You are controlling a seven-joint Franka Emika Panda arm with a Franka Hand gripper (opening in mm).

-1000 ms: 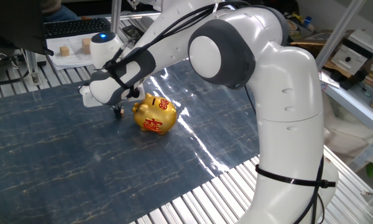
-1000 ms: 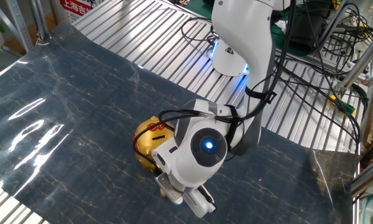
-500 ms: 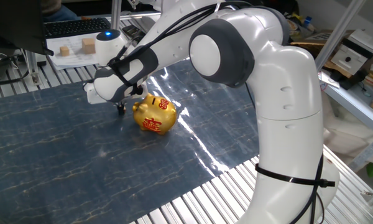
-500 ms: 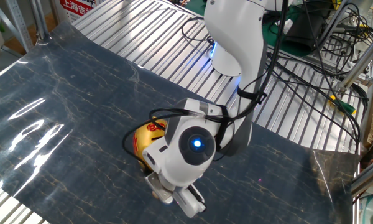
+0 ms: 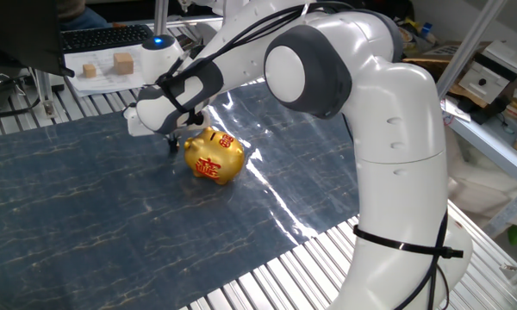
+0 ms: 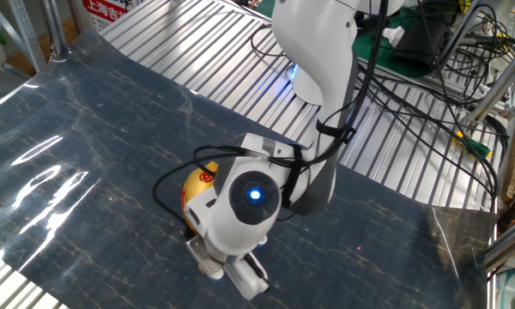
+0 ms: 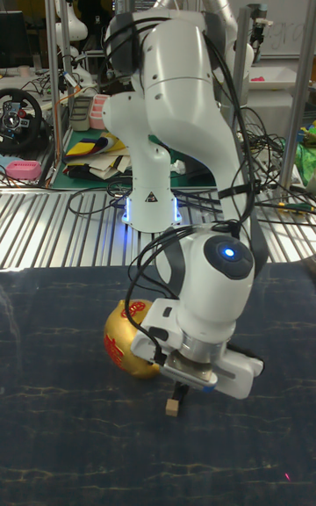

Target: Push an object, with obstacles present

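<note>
Tan cube (image 7: pixel 176 403) just beside gold piggy bank (image 5: pixel 213 157).

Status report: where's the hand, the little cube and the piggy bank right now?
Hand low over the mat, finger state unclear. Tiny wooden cube directly below it. Gold piggy bank close beside both.

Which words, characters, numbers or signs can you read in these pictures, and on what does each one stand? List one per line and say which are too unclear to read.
Gold piggy bank: red Chinese characters on its side and back, too small to read for sure.
Red-and-white sign at the top edge of the other fixed view: cut off and blurred, not readable.
Whiteboard behind the arm in the tall fixed view: faint handwriting, not readable.
No other text is legible.
</note>
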